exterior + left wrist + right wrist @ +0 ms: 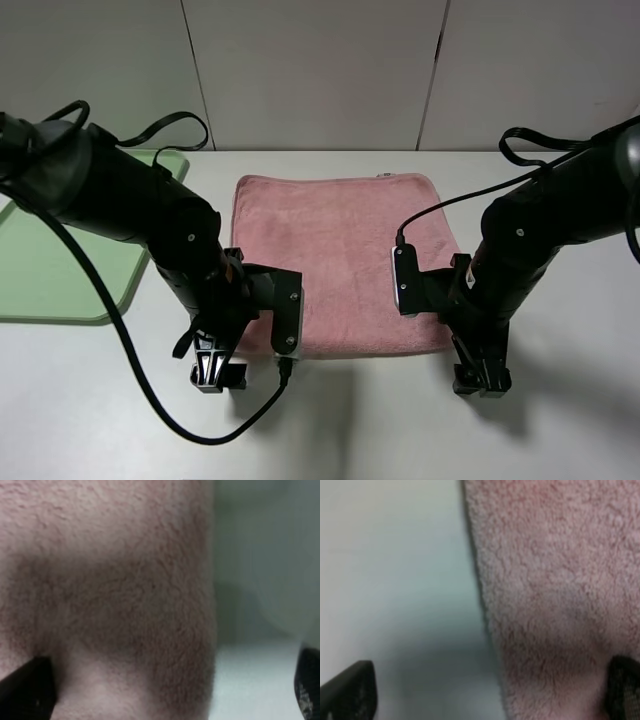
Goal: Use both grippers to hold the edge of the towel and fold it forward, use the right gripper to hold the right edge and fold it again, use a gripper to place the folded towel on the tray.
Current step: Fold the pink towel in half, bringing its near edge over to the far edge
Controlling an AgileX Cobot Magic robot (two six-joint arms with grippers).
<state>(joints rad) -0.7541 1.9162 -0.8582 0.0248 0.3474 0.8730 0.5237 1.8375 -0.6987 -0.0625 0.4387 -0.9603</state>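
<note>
The bulky, rounded matte-black left arm (120, 200) and right arm (545, 225), each dotted with small pale screw heads, trail a long looping black cable (127, 355) and a thinner black lead (450, 205), and end in the narrow-fingered black left gripper (215, 378) and right gripper (480, 380), each near a small white plate (401, 280).

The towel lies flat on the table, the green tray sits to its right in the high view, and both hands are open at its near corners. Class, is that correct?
No. The exterior high view shows the tray on the left of the towel, not its right. The rest stands.
</note>
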